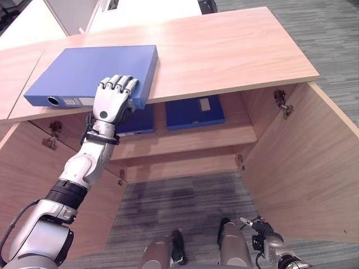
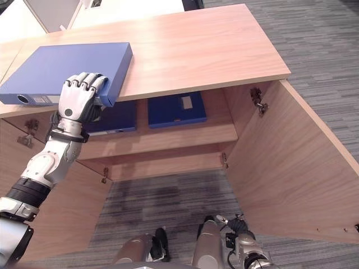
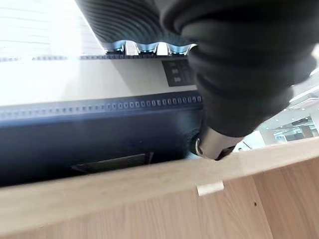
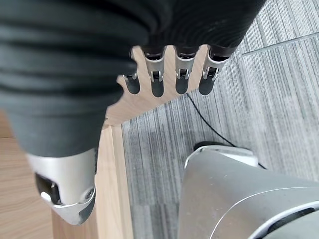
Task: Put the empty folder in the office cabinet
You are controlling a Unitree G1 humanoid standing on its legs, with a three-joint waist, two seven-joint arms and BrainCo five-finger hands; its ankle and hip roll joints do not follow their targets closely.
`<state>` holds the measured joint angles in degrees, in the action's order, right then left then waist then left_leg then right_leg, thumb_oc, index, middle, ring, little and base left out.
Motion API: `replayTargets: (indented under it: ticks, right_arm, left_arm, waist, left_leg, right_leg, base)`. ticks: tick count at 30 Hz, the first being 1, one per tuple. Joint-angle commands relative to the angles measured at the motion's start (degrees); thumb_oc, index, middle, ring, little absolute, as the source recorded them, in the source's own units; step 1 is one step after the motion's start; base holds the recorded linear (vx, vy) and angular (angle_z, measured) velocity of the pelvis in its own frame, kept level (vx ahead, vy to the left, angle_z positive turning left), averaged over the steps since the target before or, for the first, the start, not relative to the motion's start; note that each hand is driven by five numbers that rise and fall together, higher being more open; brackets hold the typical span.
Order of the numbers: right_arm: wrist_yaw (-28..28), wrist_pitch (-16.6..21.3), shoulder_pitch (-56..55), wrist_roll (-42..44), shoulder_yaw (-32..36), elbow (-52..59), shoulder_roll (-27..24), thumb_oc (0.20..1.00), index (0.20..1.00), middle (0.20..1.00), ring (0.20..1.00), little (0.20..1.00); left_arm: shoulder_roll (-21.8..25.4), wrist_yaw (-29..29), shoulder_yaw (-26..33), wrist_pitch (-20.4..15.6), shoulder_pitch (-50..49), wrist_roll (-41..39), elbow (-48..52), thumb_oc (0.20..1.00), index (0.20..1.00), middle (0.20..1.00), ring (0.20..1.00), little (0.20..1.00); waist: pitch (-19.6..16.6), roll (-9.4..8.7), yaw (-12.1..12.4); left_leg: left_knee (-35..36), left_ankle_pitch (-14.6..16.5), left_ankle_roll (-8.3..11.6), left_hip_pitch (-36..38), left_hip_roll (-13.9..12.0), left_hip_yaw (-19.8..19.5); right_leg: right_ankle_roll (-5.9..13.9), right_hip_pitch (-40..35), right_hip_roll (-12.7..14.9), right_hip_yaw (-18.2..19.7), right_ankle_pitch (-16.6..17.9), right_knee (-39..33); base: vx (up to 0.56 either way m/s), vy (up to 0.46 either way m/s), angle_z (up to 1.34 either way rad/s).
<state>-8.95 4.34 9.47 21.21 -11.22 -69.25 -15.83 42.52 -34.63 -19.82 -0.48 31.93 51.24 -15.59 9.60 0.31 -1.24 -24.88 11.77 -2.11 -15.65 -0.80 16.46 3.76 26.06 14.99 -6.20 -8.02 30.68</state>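
With the left hand point(image 1: 115, 98) curling its fingers point(image 1: 120, 84) over the folder's point(image 1: 90, 70) overhanging corner, a shallow grip could drop it off the counter point(image 1: 224, 50).

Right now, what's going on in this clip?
The left hand grips the near corner of a blue folder lying flat on top of the wooden cabinet. The cabinet doors stand open, with two more blue folders on the shelf inside. The right hand hangs idle, fingers relaxed, above the carpet.
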Motion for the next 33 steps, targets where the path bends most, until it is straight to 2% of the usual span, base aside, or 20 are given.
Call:
replayTargets:
  ticks: [1, 9, 10, 12, 13, 15, 17, 18, 21, 24, 29, 31, 33]
  right_arm:
    - [-0.37, 0.45, -0.49, -0.75, -0.61, 0.7, 0.07, 1.0, 1.0, 1.0, 1.0, 1.0]
    - [-0.98, 0.66, -0.49, 0.19, 0.44, -0.2, 1.53, 1.0, 1.0, 1.0, 1.0, 1.0]
    - [-1.27, 0.65, -0.52, 0.94, 1.23, -0.86, 2.55, 1.0, 1.0, 1.0, 1.0, 1.0]
    - [-1.41, 0.71, -0.59, 1.68, 1.62, -1.61, 3.42, 1.0, 1.0, 1.0, 1.0, 1.0]
    - [-1.4, 0.74, -0.63, 1.69, 1.53, -1.63, 3.41, 1.0, 1.0, 1.0, 1.0, 1.0]
    - [-1.83, 0.88, -0.72, 2.96, 2.15, -2.62, 4.47, 1.0, 1.0, 1.0, 1.0, 1.0]
    - [-1.99, 0.96, -0.75, 4.1, 2.86, -3.28, 5.23, 1.0, 1.0, 1.0, 1.0, 1.0]
    - [-2.06, 0.96, -0.75, 4.49, 2.95, -3.74, 5.44, 1.0, 1.0, 1.0, 1.0, 1.0]
    - [-1.72, 0.69, -1.32, 5.17, 4.05, -4.95, 5.22, 1.0, 1.0, 1.0, 1.0, 1.0]
    - [-1.46, 0.58, -1.99, 4.97, 4.15, -5.09, 4.74, 1.0, 1.0, 1.0, 1.0, 1.0]
    - [1.26, -1.11, -3.94, 3.25, 4.16, -7.37, 3.53, 1.0, 1.0, 1.0, 1.0, 1.0]
    - [2.49, -1.58, -3.89, 3.36, 3.96, -7.95, 3.68, 1.0, 1.0, 1.0, 1.0, 1.0]
    - [3.09, -1.73, -3.76, 3.53, 3.72, -8.1, 3.88, 1.0, 1.0, 1.0, 1.0, 1.0]
  left_arm:
    - [0.95, 3.33, 1.32, 0.01, -2.11, 0.94, -2.3, 0.2, 0.2, 0.2, 0.2, 0.2]
    - [-3.45, 4.91, 4.37, -3.23, -8.48, -3.4, 5.16, 0.2, 0.2, 0.2, 0.2, 0.2]
    - [-6.28, 6.12, 6.67, -5.79, -13.19, -7.41, 11.14, 0.2, 0.2, 0.2, 0.2, 0.2]
    - [-8.32, 7.89, 8.57, -8.61, -18.38, -11.94, 17.23, 0.2, 0.2, 0.2, 0.2, 0.2]
    - [-8.26, 8.18, 8.86, -8.58, -18.74, -12.06, 17.67, 0.2, 0.2, 0.2, 0.2, 0.2]
    - [-10.32, 11.02, 10.33, -11.62, -24.48, -19.12, 23.71, 0.2, 0.2, 0.2, 0.2, 0.2]
    - [-11.72, 13.93, 11.16, -13.53, -28.79, -26.54, 28.26, 0.2, 0.2, 0.2, 0.2, 0.2]
    - [-11.92, 15.47, 11.94, -14.12, -31.04, -29.82, 30.68, 0.2, 0.2, 0.2, 0.2, 0.2]
    - [-10.95, 18.74, 14.72, -16.89, -35.51, -40.91, 39.45, 0.2, 0.2, 0.2, 0.2, 0.2]
    - [-9.83, 20.79, 16.07, -17.97, -35.85, -45.99, 42.42, 0.2, 0.2, 0.2, 0.2, 0.2]
    - [-4.32, 31.4, 17.42, -19.97, -29.49, -66.68, 50.35, 0.2, 0.2, 0.2, 0.2, 0.2]
    - [-2.63, 35.03, 16.57, -19.15, -27.15, -74.49, 51.45, 0.2, 0.2, 0.2, 0.2, 0.2]
    - [-2.14, 36.35, 15.84, -18.71, -26.08, -77.43, 51.8, 0.2, 0.2, 0.2, 0.2, 0.2]
  waist:
    - [-0.53, -1.3, -0.43]
    - [-0.41, -1.39, -0.1]
    - [-0.58, -1.66, 0.3]
    - [-1.17, -1.97, 0.62]
    - [-1.22, -1.94, 0.5]
    - [-1.71, -2.1, 1.15]
    - [-2.53, -2.04, 1.88]
    - [-2.98, -1.88, 2.09]
    - [-5.3, -1.3, 3.26]
    - [-6.45, -1.13, 3.28]
    - [-8.88, -0.97, 3.54]
    - [-9.63, -1.06, 3.89]
    - [-9.84, -1.15, 4.03]
  left_leg:
    - [-1.12, 2.7, -0.21, -4.44, -0.46, -3.64]
    - [3.68, 0.23, 1.36, -1.87, -0.71, -5.68]
    - [7.47, -1.65, 2.16, -0.01, -0.9, -6.48]
    - [11.71, -4.07, 3.13, 1.85, -1.12, -6.92]
    - [12.19, -4.71, 3.11, 1.9, -1.1, -6.93]
    - [16.23, -7.58, 3.9, 3.36, -1.26, -7.56]
    - [19.81, -9.24, 4.29, 4.86, -1.34, -8.17]
    - [22.17, -11.06, 4.4, 5.56, -1.45, -8.53]
    - [29.5, -14.2, 5.03, 8.98, -1.3, -9.54]
    - [29.88, -13.94, 5.55, 9.41, -1.22, -10.16]
    - [29.88, -13.0, 6.0, 12.5, -0.93, -11.15]
    - [29.88, -12.7, 6.16, 13.26, -0.92, -11.32]
    - [29.88, -12.59, 6.23, 13.51, -0.89, -11.26]
  right_leg:
    - [2.51, -4.57, 2.42, 0.89, -3.39, -3.0]
    - [3.01, -8.26, 1.03, -0.79, -1.84, -8.13]
    - [3.33, -10.46, 0.02, -1.87, -1.02, -11.79]
    - [3.68, -12.88, -1.23, -3.08, 0.75, -16.52]
    - [3.6, -13.02, -1.29, -3.21, 1.37, -17.12]
    - [3.92, -15.46, -2.5, -4.41, 3.44, -21.91]
    - [4.26, -17.18, -3.47, -5.54, 4.33, -24.86]
    - [4.27, -17.91, -3.99, -6.31, 5.27, -26.72]
    - [4.83, -20.8, -5.43, -8.34, 6.29, -31.63]
    - [5.0, -22.47, -5.7, -9.64, 6.54, -33.57]
    - [5.01, -26.41, -6.14, -10.97, 6.05, -34.91]
    - [5.05, -27.12, -6.17, -10.92, 5.78, -35.28]
    - [5.01, -27.45, -6.21, -10.83, 5.64, -35.38]
  base:
    - [0.0, 0.0, 0.0]
    - [0.03, -0.038, 0.0]
    - [0.06, -0.094, 0.07]
    - [0.04, -0.106, 0.11]
    - [-0.01, -0.096, 0.11]
    - [-0.01, -0.121, 0.17]
    - [0.02, -0.114, 0.29]
    - [0.02, -0.084, 0.28]
    - [0.04, -0.059, 0.28]
    - [0.03, -0.02, 0.25]
    - [0.07, -0.016, 0.1]
    - [0.06, -0.01, 0.05]
    - [0.02, -0.004, 0.01]
